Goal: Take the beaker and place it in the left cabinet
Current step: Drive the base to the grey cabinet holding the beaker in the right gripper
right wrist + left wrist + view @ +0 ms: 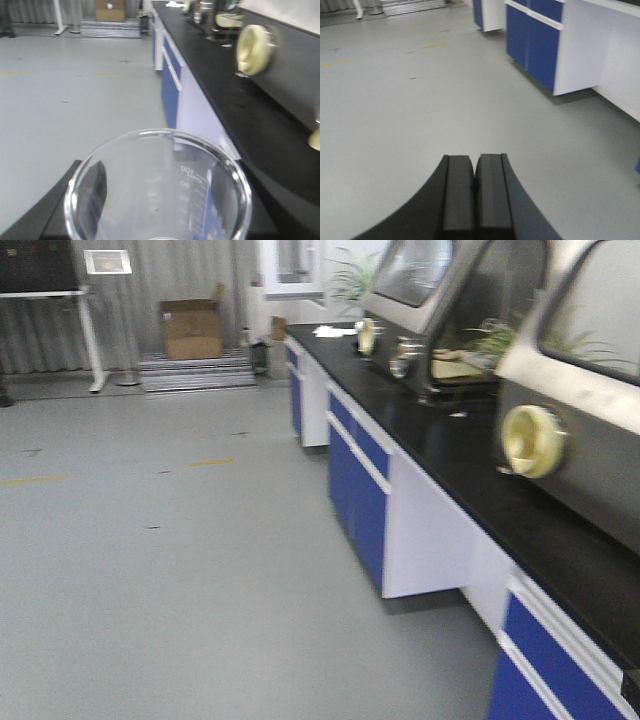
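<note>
A clear glass beaker with printed volume marks fills the bottom of the right wrist view, its round mouth towards the camera. My right gripper is shut on it, with dark fingers showing on both sides through the glass. It hangs beside the black bench edge, above the floor. My left gripper is shut and empty over bare grey floor. Blue cabinet doors sit under the bench and also show in the left wrist view. Neither gripper appears in the front view.
A long black benchtop runs along the right, carrying glove boxes with yellow ports. White panels separate the blue cabinets. Grey floor spreads to the left. A cardboard box and a white stand are at the far wall.
</note>
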Robot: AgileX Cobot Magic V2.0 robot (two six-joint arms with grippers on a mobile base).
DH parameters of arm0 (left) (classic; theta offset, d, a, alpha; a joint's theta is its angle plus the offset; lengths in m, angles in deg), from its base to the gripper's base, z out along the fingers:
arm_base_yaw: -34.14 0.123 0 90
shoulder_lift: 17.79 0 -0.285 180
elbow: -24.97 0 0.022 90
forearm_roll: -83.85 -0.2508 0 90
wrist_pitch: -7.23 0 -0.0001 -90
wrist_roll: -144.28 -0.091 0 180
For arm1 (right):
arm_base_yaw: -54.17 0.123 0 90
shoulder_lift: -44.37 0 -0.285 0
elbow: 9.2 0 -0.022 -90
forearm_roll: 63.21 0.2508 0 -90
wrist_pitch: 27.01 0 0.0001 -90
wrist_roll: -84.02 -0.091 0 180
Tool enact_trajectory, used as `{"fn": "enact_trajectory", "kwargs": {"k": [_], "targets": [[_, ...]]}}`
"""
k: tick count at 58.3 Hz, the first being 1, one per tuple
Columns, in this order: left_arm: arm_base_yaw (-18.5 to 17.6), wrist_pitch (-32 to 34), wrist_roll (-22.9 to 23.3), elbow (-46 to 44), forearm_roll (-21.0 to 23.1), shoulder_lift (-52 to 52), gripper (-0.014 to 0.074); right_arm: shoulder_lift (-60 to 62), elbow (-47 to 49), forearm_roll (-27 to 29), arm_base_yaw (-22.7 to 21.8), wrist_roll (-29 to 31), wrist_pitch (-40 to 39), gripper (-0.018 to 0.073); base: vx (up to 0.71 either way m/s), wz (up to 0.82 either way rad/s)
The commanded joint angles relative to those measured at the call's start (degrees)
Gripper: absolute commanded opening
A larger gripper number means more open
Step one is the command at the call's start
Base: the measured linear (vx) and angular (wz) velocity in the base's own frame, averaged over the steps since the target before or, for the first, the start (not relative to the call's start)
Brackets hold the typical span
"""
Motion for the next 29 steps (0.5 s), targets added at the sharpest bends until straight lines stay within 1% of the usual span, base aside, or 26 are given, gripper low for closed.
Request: {"fn": "enact_trajectory", "kwargs": {"k": [1, 16, 29], "targets": [[0.08, 4.31, 0.24, -0.69, 0.00, 0.61, 0.0004, 0.02, 1.83, -0.66, -0.08, 0.55, -3.54, -0.0004, 0.26, 0.58], [0.08, 4.31, 0.24, -0.69, 0.00, 0.61, 0.0004, 0.02, 1.83, -0.66, -0.08, 0.55, -3.54, -0.0004, 0.33, 0.48], [0.08, 4.31, 0.24, -0.69, 0.00, 0.61, 0.0004, 0.02, 1.83, -0.66, -0.08, 0.55, -3.54, -0.0004, 0.44, 0.25]]}}
